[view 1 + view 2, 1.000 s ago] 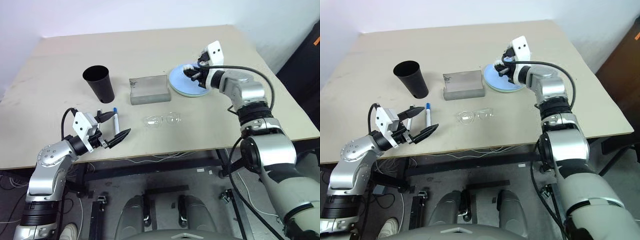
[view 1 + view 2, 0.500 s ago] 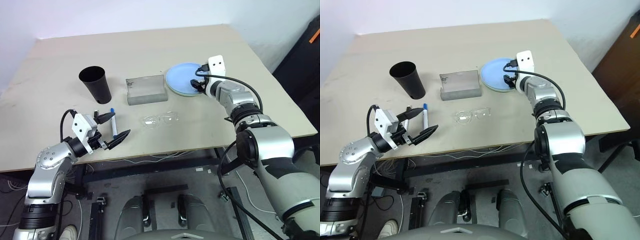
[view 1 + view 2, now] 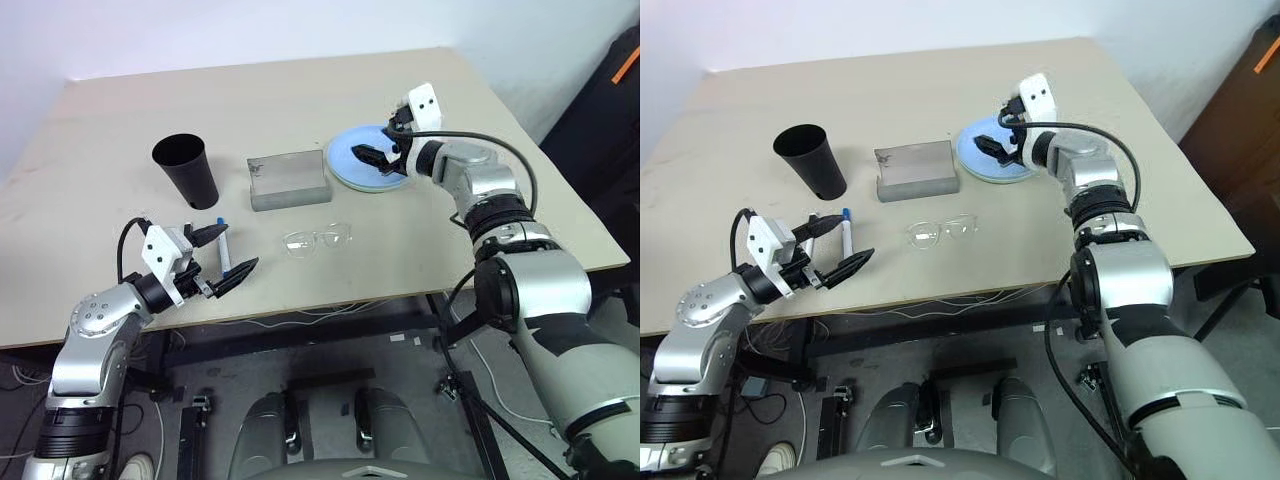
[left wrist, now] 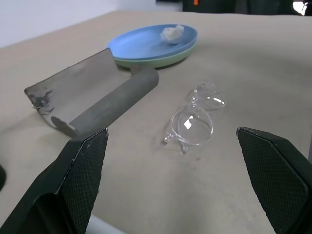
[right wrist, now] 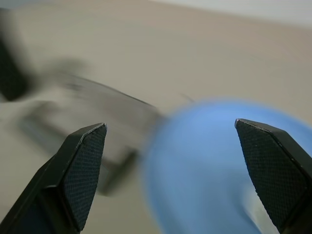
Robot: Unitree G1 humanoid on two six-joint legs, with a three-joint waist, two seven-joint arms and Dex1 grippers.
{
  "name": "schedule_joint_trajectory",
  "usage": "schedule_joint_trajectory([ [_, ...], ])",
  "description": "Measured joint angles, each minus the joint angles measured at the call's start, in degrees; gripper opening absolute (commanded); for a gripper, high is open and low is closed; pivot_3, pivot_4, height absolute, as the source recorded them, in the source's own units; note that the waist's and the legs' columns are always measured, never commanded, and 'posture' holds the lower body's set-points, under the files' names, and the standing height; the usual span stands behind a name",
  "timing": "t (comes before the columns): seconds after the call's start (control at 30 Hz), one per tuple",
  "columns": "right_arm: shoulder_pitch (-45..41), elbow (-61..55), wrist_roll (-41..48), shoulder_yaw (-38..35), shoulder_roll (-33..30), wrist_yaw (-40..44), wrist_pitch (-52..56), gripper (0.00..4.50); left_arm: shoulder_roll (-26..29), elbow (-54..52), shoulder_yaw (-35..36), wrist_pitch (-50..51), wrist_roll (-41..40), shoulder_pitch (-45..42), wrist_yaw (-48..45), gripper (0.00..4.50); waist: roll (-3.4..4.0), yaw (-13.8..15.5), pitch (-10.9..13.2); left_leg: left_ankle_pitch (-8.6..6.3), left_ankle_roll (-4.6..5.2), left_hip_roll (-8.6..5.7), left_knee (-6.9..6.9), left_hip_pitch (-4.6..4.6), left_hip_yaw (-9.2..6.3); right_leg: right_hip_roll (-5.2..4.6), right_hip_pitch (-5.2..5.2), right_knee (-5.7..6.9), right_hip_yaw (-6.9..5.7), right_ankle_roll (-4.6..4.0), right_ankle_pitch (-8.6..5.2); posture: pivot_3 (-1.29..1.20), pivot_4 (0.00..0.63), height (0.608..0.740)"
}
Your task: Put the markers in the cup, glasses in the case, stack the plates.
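Plates (image 3: 364, 165): blue on green, already stacked beside the open case (image 3: 288, 180), just right of centre on the worktop (image 3: 300, 100). My right pincer (image 3: 383, 150) hovers above them, spread wide, empty. Left pincer (image 3: 222, 262) wide, empty, by the blue-capped marker (image 3: 224, 248).

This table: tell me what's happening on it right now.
The right pincer hangs open over the light blue plastic plate, which sits stacked on the pale mint green plate, a crumpled white paper wad on top. The left pincer waits open near the blue-capped white marker. The clear plastic glasses lie beside the open grey case; the black tapered cup stands upright.
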Motion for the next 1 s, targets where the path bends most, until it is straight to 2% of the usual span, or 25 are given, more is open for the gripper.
schedule_joint_trajectory([
  [0.1, 6.36, -14.48, 1.77, 3.76, -1.83, 9.65, 5.63, 4.45, -0.01, 0.00, 0.56, 0.09, -0.06, -0.19, 0.18, 4.44, -0.03, 0.37, -0.02, -0.01, -0.01, 0.00, 0.01, -0.01, -0.03, -0.05, 0.01, -0.01, -0.01, -0.01, -0.01, 0.00, 0.150, 0.740],
  [0.17, 9.25, -20.23, 2.15, 5.98, -2.28, 12.27, 9.86, 4.45, -0.01, -0.02, 1.02, 0.25, -0.07, -0.42, 0.69, 4.44, -0.03, 0.26, -0.01, -0.02, -0.02, -0.01, 0.03, -0.02, -0.01, -0.08, -0.06, 0.04, 0.01, -0.02, 0.00, 0.00, 0.150, 0.740],
  [0.4, 10.26, -32.94, 1.41, 15.66, -3.77, 19.73, 16.77, 4.45, 0.71, -1.07, 2.44, 2.41, -1.06, 1.89, 0.98, 4.44, -0.05, -0.13, -0.02, -0.03, -0.13, 0.04, 0.04, -0.03, -0.02, 0.01, -0.32, 0.22, 0.16, -0.26, -0.10, 0.00, 0.150, 0.740],
  [0.67, 10.27, -31.35, -4.90, 26.87, 0.62, 20.22, 12.92, 4.45, 2.21, -1.82, 4.46, 2.77, -1.55, 3.21, 0.96, 4.44, -0.14, 0.12, -0.02, -0.06, -0.20, 0.00, 0.06, -0.08, 0.02, -0.05, -0.32, 0.18, 0.15, -0.30, -0.11, 0.00, 0.150, 0.740],
  [1.0, 7.08, -19.06, -6.52, 26.83, 4.18, 17.35, 7.55, 4.45, 2.15, -4.67, 4.43, 3.78, -1.98, 5.19, 1.26, 4.44, -0.20, -0.02, -0.01, -0.05, -0.23, 0.02, 0.03, -0.09, 0.09, 0.00, -0.36, 0.21, 0.15, -0.31, -0.10, 0.00, 0.150, 0.740],
])
